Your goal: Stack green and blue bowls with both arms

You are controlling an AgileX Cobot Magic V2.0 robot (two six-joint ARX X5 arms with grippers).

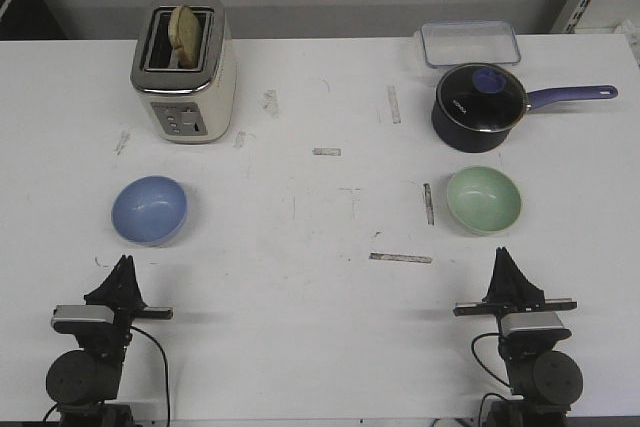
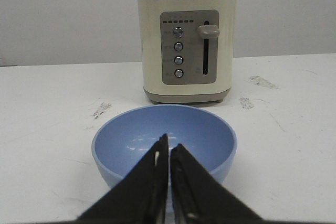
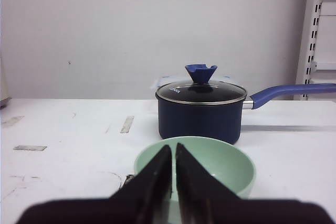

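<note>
The blue bowl sits upright and empty on the left of the white table. It also shows in the left wrist view. The green bowl sits upright and empty on the right, in front of the saucepan, and shows in the right wrist view. My left gripper is shut and empty, a short way in front of the blue bowl, pointing at it. My right gripper is shut and empty, just in front of the green bowl. The two bowls stand far apart.
A cream toaster with a slice of bread stands behind the blue bowl. A dark navy saucepan with a glass lid and a blue handle stands behind the green bowl. A clear lidded box is at the table's back edge.
</note>
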